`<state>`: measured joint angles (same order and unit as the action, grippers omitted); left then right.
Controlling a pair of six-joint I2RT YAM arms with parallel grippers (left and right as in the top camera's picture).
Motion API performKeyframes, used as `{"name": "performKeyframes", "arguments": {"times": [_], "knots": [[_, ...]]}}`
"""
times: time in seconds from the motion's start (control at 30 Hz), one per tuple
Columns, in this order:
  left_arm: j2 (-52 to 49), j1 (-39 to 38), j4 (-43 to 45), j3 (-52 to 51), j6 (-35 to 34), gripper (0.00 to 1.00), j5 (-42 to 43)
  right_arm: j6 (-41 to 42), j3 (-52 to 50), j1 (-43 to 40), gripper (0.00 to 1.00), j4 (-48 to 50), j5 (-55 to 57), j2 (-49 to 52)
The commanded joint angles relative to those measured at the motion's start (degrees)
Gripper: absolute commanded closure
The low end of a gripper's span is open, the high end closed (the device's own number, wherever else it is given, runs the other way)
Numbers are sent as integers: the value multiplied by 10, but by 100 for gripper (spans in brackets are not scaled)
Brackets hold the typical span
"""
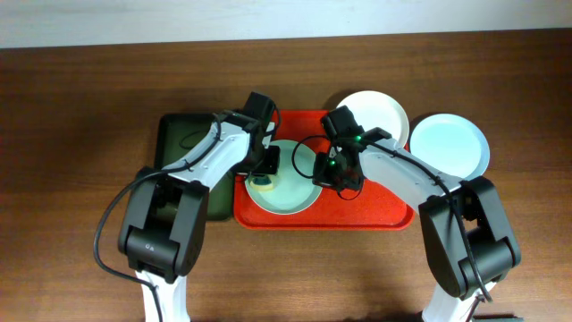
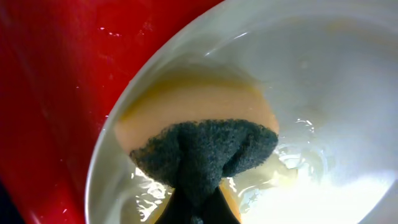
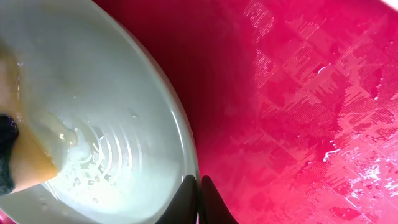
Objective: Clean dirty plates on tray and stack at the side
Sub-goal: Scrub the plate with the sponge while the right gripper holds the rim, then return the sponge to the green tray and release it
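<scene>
The pale green plate (image 1: 290, 192) lies on the red tray (image 1: 375, 210). My left gripper (image 1: 265, 170) is shut on a yellow sponge with a dark green scouring side (image 2: 199, 146), pressed onto the plate's wet left part (image 2: 323, 93). My right gripper (image 1: 323, 174) is shut on the plate's right rim (image 3: 186, 143), one finger on each side. The sponge also shows at the left edge of the right wrist view (image 3: 25, 162). The white plate (image 1: 375, 112) sits at the tray's far edge. The pale blue plate (image 1: 451, 143) lies on the table to the right.
A narrower dark green tray (image 1: 174, 148) lies left of the red tray, under my left arm. Wet streaks and foam show on the plate (image 3: 93, 149). The red tray floor (image 3: 298, 112) to the right of the plate is bare.
</scene>
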<state>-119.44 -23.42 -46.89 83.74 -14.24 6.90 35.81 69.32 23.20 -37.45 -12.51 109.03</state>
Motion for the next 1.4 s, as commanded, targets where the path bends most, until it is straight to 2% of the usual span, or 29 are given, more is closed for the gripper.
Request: {"name": "performKeyframes", "arguments": {"times": [0.0,0.07,0.1,0.2,0.4,0.5,0.7,0.8,0.83,0.9,0.93,0.97,1.2,1.37], "knots": [[-38,-37,9,-8,13,100,139,0,-4,4,96,0,6,10],[-38,-47,25,-7,43,100,208,0,-4,4,96,0,6,10],[-36,-48,24,-1,42,100,196,0,-4,4,96,0,6,10],[-11,-39,13,17,34,100,143,0,-4,4,96,-1,6,10],[94,-27,-19,26,9,100,-38,0,-4,4,96,0,6,10],[78,-27,-14,7,-13,100,-83,0,-4,4,96,0,6,10],[-14,-27,1,-5,-31,100,-82,0,-4,4,96,0,6,10],[-39,-31,-10,-5,-29,100,-12,0,-4,4,96,0,6,10],[-40,-34,-15,-5,-19,100,49,0,-4,4,96,0,6,10],[-40,-40,-8,-4,43,100,196,0,-4,4,96,0,6,10],[-38,-39,-7,-2,54,100,241,0,-4,4,96,0,6,10],[-34,-35,-8,1,54,100,236,0,-4,4,96,0,6,10],[89,66,-51,33,54,100,108,0,-4,4,96,-2,6,10],[138,135,-83,33,53,100,-56,0,-4,4,96,-2,8,10]]}}
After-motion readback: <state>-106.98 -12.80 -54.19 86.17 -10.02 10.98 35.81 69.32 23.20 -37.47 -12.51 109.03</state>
